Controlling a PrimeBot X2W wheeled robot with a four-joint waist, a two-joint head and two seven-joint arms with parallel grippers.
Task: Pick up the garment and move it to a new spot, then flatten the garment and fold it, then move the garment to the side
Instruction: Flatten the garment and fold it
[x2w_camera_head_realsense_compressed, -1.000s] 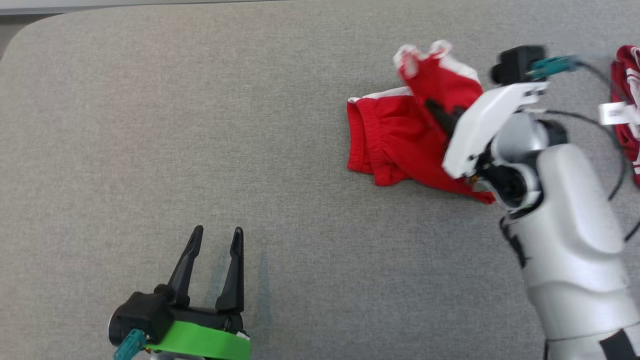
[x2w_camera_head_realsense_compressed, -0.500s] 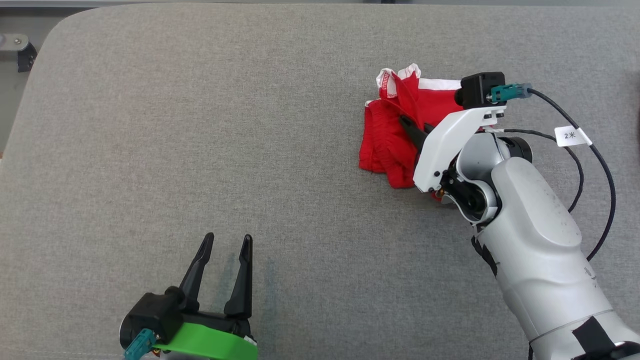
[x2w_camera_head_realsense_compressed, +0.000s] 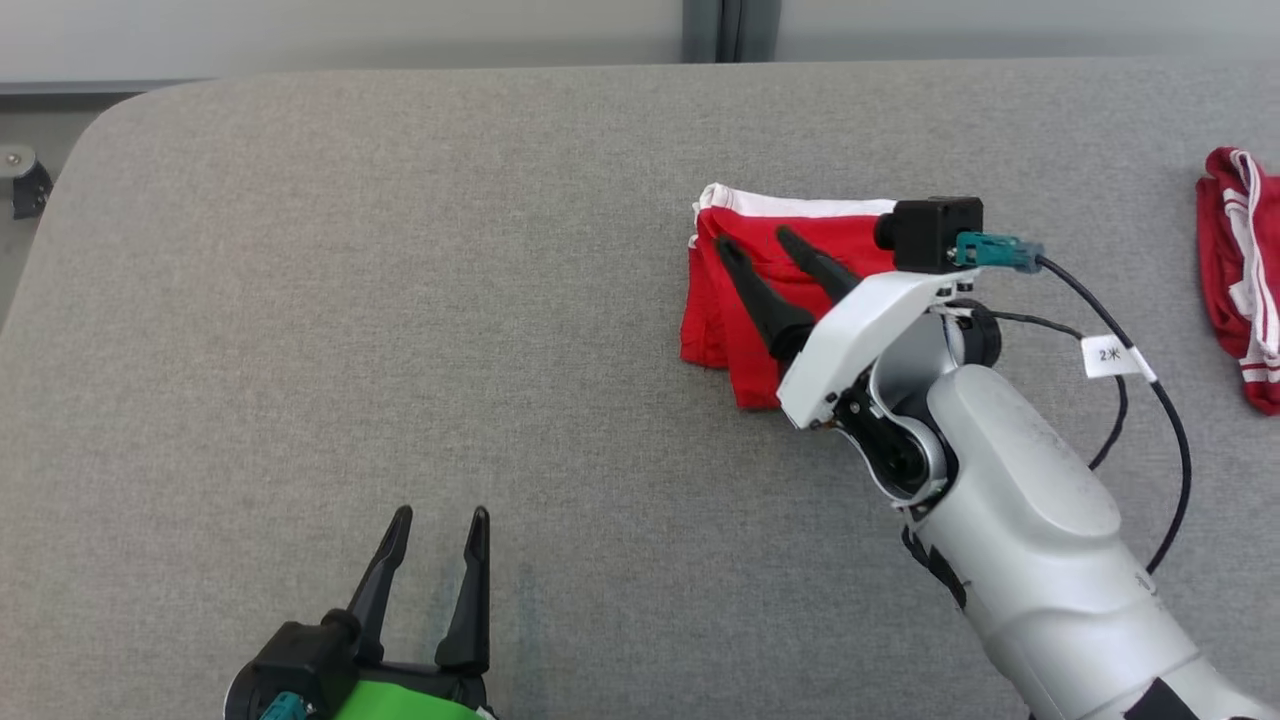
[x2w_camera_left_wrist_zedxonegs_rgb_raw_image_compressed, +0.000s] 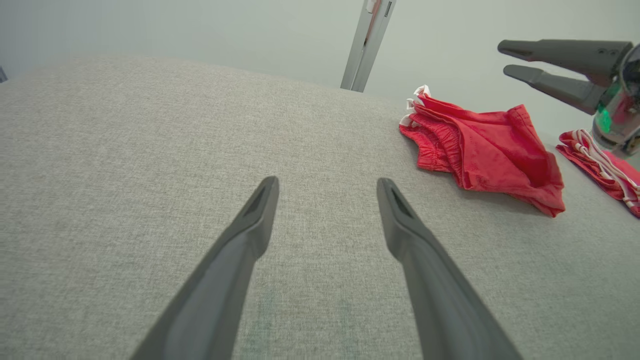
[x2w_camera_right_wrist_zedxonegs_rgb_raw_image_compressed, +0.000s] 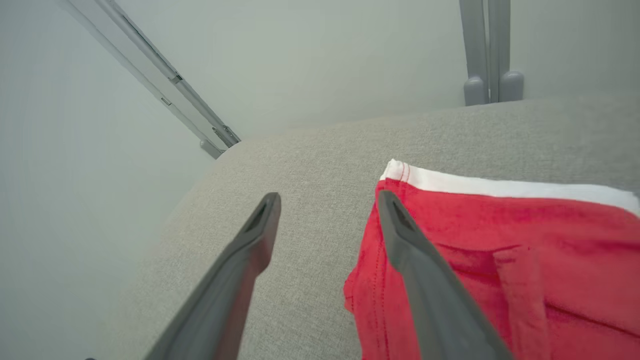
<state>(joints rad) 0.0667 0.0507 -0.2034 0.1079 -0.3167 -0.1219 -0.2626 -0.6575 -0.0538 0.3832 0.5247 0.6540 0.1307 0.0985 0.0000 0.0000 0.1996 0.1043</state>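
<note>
Both spread wide, empty: right gripper above red garment (folded on table); left gripper apart.

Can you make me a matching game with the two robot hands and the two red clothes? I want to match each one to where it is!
Things:
1. left gripper
2. right gripper
3. red shorts
4. striped red garment

Places:
A. at the far right edge of the table
B. open, raised over the red shorts
C. open, over bare grey table, near left
D. lying right of the table's middle, white band on its far edge

Pairs: 1-C, 2-B, 3-D, 4-A
</note>
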